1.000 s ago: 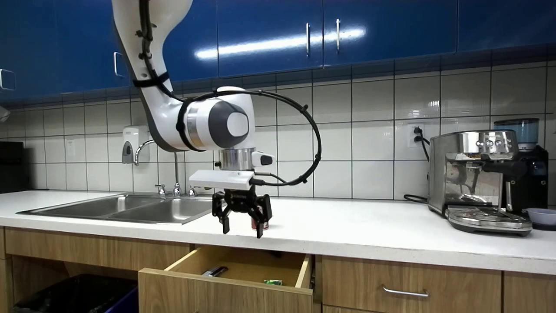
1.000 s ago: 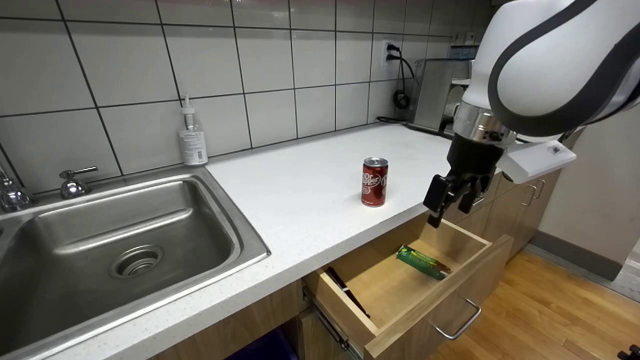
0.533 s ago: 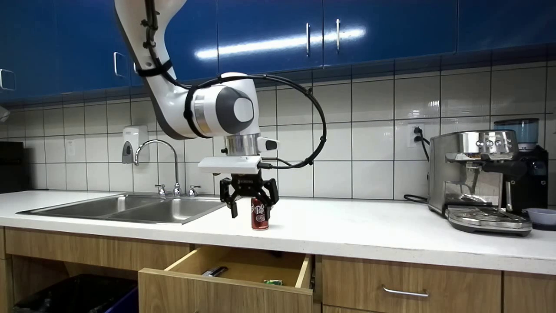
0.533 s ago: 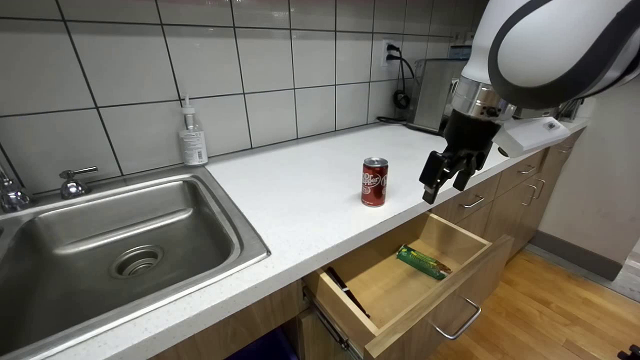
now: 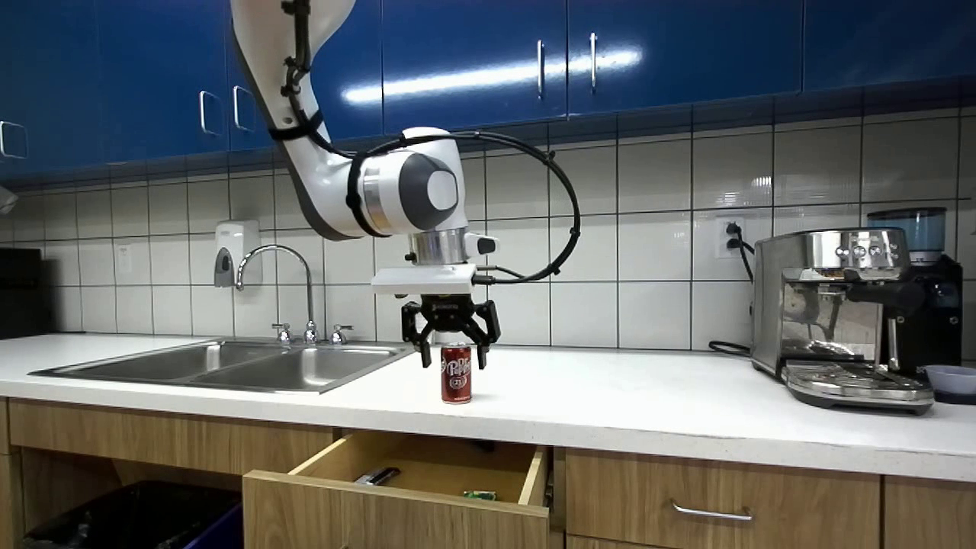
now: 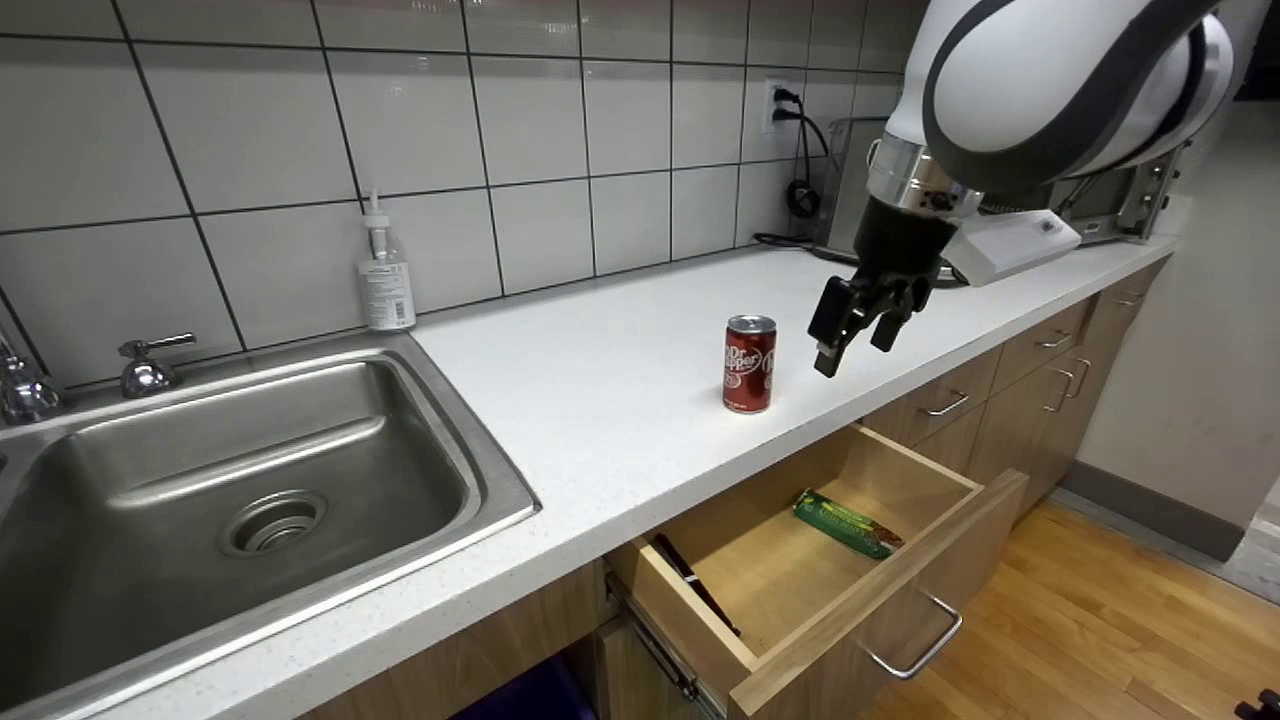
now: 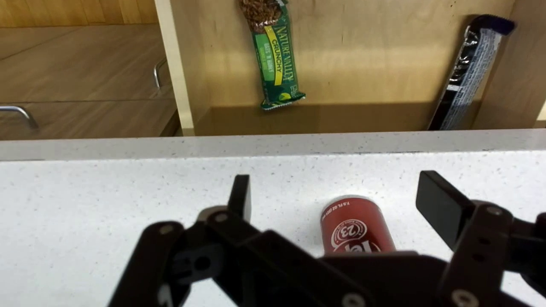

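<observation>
"Wooden drawer, open. Contents?"

"Two entries, well apart. Item: green bar, Nature Valley, lying flat, printed side up. Item: dark wrapper, long and narrow, slanted beside a side wall."

"The can?"

"One, red, Dr Pepper, upright on the white counter, near the edge above the drawer."

"Gripper?"

"One, black, fingers spread wide, holding nothing. Hangs over the counter, close to the can but apart from it. In the wrist view the can shows between the fingers."

"Other vessels?"

"Sink, steel, two basins; a drain in one. Bin, under the counter, black-lined, its inside too dark to read. Pump bottle, clear, white label, at the sink's back corner; fill level cannot be made out. Bowl, pale, beside the coffee machine; its inside is hidden."
</observation>
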Robot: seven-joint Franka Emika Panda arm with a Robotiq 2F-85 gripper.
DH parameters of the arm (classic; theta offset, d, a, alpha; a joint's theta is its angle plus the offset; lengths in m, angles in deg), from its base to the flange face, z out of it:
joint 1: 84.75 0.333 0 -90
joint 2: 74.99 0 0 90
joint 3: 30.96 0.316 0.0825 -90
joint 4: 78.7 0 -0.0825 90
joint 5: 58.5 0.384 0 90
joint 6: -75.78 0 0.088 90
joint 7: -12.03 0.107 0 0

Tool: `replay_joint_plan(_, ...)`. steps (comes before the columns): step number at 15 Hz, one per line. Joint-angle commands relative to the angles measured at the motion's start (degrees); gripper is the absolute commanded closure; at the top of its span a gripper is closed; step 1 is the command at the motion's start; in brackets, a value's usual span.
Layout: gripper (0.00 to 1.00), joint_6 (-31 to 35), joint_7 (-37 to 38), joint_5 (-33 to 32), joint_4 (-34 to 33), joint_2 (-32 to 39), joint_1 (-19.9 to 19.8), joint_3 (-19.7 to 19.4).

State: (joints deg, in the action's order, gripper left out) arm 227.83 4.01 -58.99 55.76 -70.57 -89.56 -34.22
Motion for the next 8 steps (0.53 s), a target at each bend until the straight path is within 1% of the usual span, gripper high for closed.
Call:
replay_joint_plan(1, 0.0, -2.71, -2.08, -0.59, -5.26, 2.88, 0.11, 0.03)
replay_joint_plan(8, 0.0, -4.96, -2.82, -0.67, -9.08, 4.17, 0.64, 0.55)
